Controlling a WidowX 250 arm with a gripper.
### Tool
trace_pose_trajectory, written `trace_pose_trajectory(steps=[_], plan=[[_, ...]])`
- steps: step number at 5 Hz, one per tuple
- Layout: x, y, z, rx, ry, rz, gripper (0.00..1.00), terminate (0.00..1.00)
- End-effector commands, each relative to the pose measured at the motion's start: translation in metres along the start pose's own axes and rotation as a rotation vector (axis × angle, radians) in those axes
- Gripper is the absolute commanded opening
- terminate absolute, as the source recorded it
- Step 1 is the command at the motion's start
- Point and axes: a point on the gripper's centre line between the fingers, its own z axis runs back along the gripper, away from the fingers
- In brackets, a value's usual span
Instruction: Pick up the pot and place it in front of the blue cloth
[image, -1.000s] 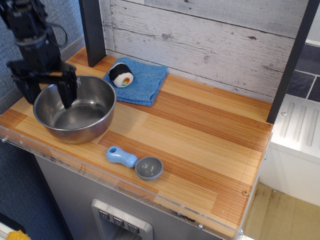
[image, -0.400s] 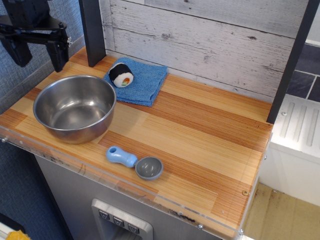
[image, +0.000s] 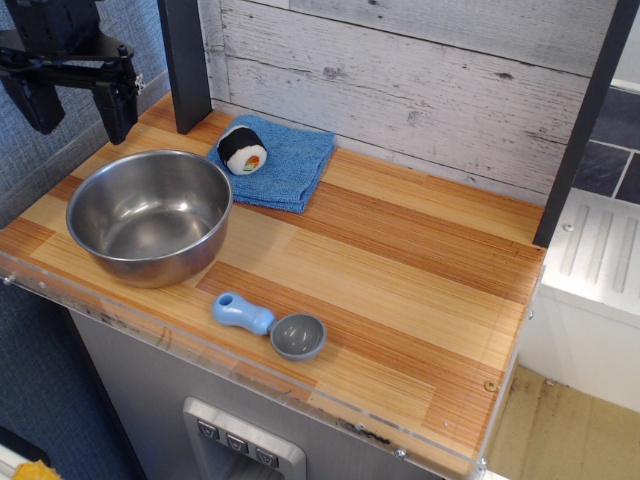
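Observation:
The pot (image: 150, 215) is a large shiny steel bowl standing upright at the left end of the wooden counter, near the front edge. The blue cloth (image: 285, 163) lies flat just behind and to the right of it, close to the back wall. My gripper (image: 78, 117) hangs above the pot's left rim, clear of it. Its two black fingers are spread apart and hold nothing.
A black-and-white sushi roll toy (image: 242, 150) sits on the cloth's left part. A small grey scoop with a light-blue handle (image: 272, 326) lies near the front edge. A dark post (image: 186, 62) stands behind the pot. The counter (image: 420, 270) drops off at right.
The gripper was down at the pot's left rim with one finger inside a second ago. It has risen straight up, empty. The pot has stayed put. Nothing moved in the last half second.

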Motion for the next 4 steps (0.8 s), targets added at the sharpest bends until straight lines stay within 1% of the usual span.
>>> trace_pose_trajectory(steps=[1,3,4], plan=[[-0.0004,-0.0025,0.0167,0.017,-0.053,-0.003,1.00,0.00],[-0.0004,-0.0025,0.0167,0.017,-0.053,-0.003,1.00,0.00],[-0.0004,-0.0025,0.0167,0.017,-0.053,-0.003,1.00,1.00]])
